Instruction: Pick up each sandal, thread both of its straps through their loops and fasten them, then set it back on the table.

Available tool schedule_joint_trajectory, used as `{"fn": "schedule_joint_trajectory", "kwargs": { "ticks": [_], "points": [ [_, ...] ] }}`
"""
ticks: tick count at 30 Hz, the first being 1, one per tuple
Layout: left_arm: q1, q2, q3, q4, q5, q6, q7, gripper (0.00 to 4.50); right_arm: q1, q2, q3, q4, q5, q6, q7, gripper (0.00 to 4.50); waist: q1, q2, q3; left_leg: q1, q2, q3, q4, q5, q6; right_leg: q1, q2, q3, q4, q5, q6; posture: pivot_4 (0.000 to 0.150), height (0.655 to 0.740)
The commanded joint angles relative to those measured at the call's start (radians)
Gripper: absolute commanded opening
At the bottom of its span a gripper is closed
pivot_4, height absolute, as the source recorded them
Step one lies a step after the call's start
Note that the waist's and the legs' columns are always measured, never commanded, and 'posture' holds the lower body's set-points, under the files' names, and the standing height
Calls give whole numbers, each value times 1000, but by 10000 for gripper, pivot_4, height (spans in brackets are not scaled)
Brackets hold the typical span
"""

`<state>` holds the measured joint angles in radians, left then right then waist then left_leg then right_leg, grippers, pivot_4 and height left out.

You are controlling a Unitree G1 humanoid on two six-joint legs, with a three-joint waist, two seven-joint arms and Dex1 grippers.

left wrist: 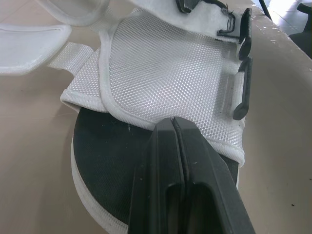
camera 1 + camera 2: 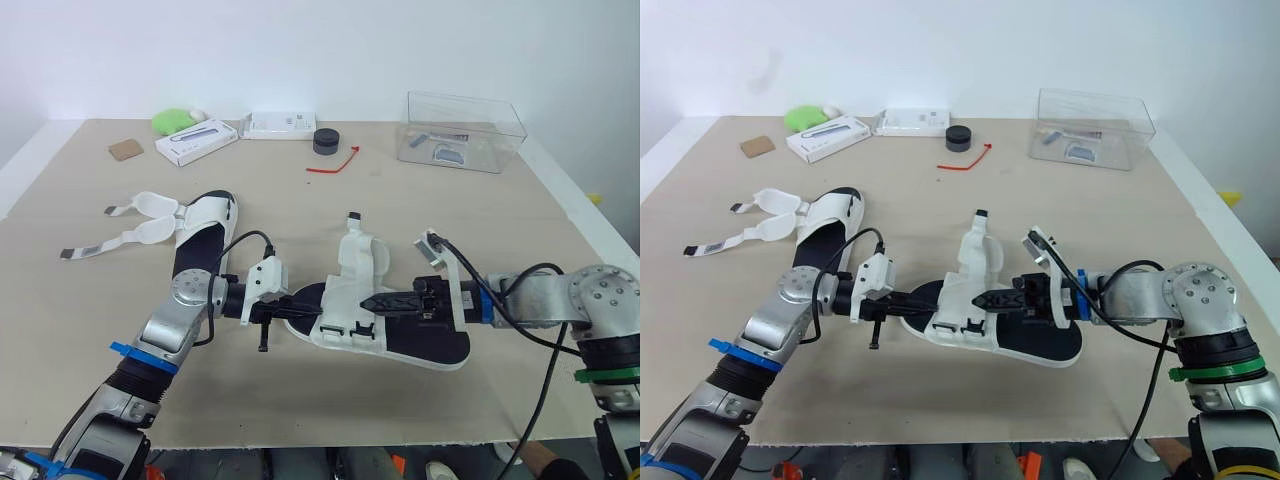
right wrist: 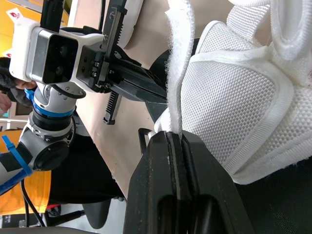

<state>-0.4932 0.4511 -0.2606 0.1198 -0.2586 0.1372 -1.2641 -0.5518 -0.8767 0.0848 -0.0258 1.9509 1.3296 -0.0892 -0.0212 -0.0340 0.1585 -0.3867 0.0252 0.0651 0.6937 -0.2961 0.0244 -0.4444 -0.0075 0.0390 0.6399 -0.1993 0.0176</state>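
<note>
A sandal [image 2: 425, 340] with a black sole and a white mesh upper [image 1: 165, 73] lies at the middle of the table, its strap [image 2: 353, 245] standing upright. My right gripper [image 2: 368, 302] comes in from the right and is shut on a white strap edge [image 3: 178, 73]. My left gripper [image 2: 312, 305] comes in from the left, shut, its tip against the mesh flap's rim [image 1: 126, 117] over the sole. Black loops [image 1: 241, 83] sit along the flap's edge. A second sandal [image 2: 205, 235] lies at the left with both straps [image 2: 120, 235] spread out unfastened.
Along the table's back stand a clear plastic box [image 2: 465, 130], two white boxes [image 2: 197, 140] [image 2: 278, 124], a black round object [image 2: 326, 141], a red tie [image 2: 335, 162], a green object [image 2: 175, 120] and a brown square [image 2: 126, 149]. The table's front edge [image 2: 350, 440] is close.
</note>
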Motion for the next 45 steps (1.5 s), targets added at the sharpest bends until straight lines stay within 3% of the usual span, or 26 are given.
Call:
{"fn": "schedule_joint_trajectory", "kwargs": {
  "ticks": [1, 13, 28, 45],
  "points": [
    [3, 0, -4, -8, 7, -11, 4, 0, 15, -14, -7, -44, 21, -11, 6, 670, 0, 0, 0, 0, 0, 0, 0, 0, 0, 0, 0, 0, 0, 0, 0, 1500, 7400],
    [-2, -5, -9, 4, 26, -28, 10, 0, 82, 41, -23, -66, 21, -64, -122, 670, 0, 0, 0, 0, 0, 0, 0, 0, 0, 0, 0, 1, 0, 0, 0, 1500, 7400],
    [-10, -8, -11, 27, 34, -46, 12, 0, 13, 19, -20, -97, 21, -37, -21, 670, 0, 0, 0, 0, 0, 0, 0, 0, 0, 0, 0, 0, 0, 1, 1, 1500, 7400],
    [-14, -7, -16, 41, 39, -56, 13, 0, 45, -30, -9, -120, 21, -44, 33, 670, 0, 0, 0, 0, 0, 0, 0, 0, 0, 0, 0, 0, -1, 1, 1, 1500, 7400]
  ]
}}
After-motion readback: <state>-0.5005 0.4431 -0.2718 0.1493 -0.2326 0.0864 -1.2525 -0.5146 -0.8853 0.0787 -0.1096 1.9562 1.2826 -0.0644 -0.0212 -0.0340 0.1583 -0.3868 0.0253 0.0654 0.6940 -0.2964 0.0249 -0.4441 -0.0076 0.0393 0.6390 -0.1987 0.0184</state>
